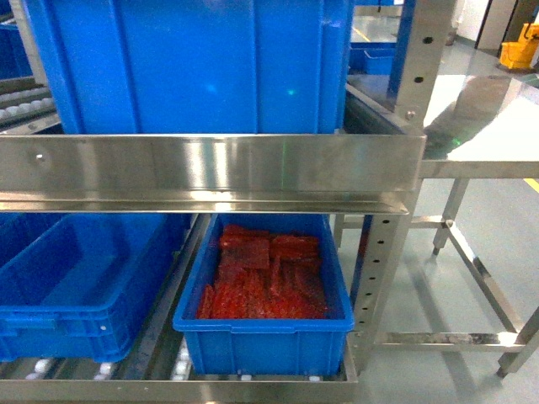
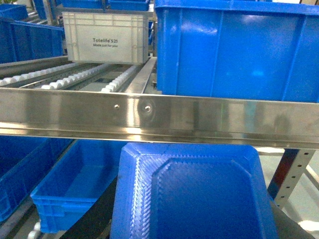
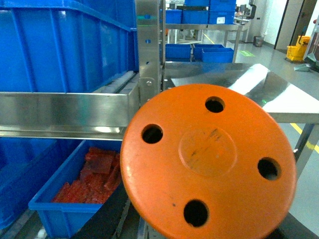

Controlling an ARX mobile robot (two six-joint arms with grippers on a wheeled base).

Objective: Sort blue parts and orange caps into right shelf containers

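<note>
A blue part [image 2: 199, 194], a shallow tray-like piece with a ridged rim, fills the lower left wrist view; my left gripper [image 2: 194, 221] is shut on it, with only dark fingers [image 2: 94, 216] showing beside it. My right gripper [image 3: 199, 224] is shut on an orange cap [image 3: 207, 159], a round disc with several holes that hides the jaws. Large blue crates [image 1: 194, 67] stand on the upper shelf level, and another blue crate [image 1: 76, 286] sits lower left. Neither gripper shows in the head view.
A steel shelf rail [image 1: 210, 168] crosses in front of both grippers. Below it a small blue bin [image 1: 261, 337] holds red pieces. A grey tote [image 2: 104, 37] stands on rollers behind. A steel table [image 1: 488, 135] adjoins the shelf on the right.
</note>
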